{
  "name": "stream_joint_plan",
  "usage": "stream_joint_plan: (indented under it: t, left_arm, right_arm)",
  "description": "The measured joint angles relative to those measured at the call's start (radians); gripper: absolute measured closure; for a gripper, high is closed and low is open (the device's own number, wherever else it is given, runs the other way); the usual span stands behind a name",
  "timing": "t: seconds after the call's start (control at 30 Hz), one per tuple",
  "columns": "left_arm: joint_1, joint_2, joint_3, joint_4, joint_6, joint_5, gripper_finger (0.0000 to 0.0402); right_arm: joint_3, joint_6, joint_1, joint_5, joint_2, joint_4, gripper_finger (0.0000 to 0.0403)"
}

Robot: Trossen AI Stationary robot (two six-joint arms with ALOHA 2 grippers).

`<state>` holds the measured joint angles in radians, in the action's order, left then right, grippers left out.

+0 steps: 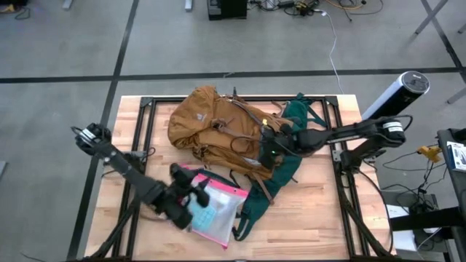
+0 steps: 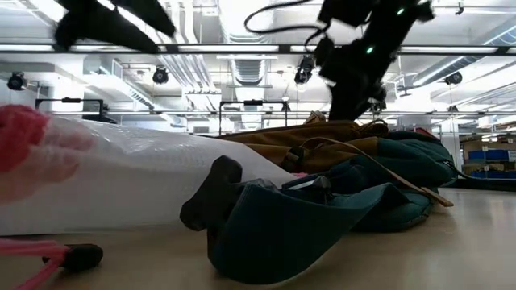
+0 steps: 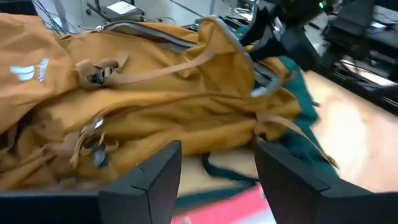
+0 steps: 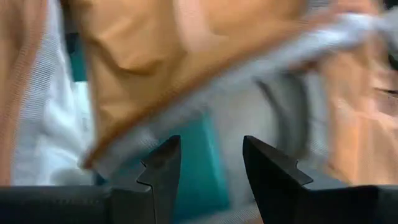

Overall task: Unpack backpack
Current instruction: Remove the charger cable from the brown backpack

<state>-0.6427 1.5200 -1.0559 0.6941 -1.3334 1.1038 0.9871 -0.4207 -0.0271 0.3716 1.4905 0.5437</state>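
The mustard-tan backpack (image 1: 211, 120) lies on its side in the middle of the table, its dark green back panel and straps (image 1: 287, 171) toward the right. My right gripper (image 1: 268, 149) grips its right end, and its wrist view shows tan fabric and grey lining (image 4: 205, 93) just ahead of the gripper (image 4: 211, 149). My left gripper (image 1: 191, 195) stands open above a clear pink-edged pouch (image 1: 218, 207) that lies flat near the front edge. It faces the backpack (image 3: 155, 93), with nothing between the fingers of the gripper (image 3: 217, 155).
A green strap end (image 1: 247, 218) trails from the backpack toward the near edge, beside the pouch. Black frame rails (image 1: 145, 138) run along the table's left and right sides. Bare wood (image 1: 320, 218) lies at the near right. A white cylinder (image 1: 397, 94) stands off the table's far right corner.
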Motion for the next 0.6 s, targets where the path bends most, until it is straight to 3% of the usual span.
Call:
stream_joint_plan:
  t: [0.07,0.17,0.23,0.3,0.43,0.6]
  left_arm:
    - [0.071,0.0,0.048,-0.187,0.174,-0.057,0.0219]
    - [0.173,0.0,0.117,-0.539,0.482,-0.223,0.0224]
    - [0.238,0.0,0.163,-0.769,0.651,-0.342,0.0225]
    - [0.295,0.0,0.196,-0.918,0.741,-0.396,0.0223]
    - [0.409,0.001,0.217,-0.958,0.729,-0.418,0.0209]
    - [0.52,0.035,0.221,-0.924,0.638,-0.519,0.0177]
  right_arm:
    - [0.001,0.053,-0.018,-0.1,0.034,-0.1,0.0245]
    - [0.012,0.113,-0.024,-0.253,0.072,-0.306,0.0243]
    - [0.032,0.128,-0.024,-0.277,0.091,-0.38,0.024]
    - [0.064,0.157,-0.026,-0.277,0.11,-0.384,0.0239]
    - [0.118,0.258,-0.031,-0.274,0.128,-0.348,0.024]
    - [0.139,0.33,-0.04,-0.274,0.133,-0.325,0.0248]
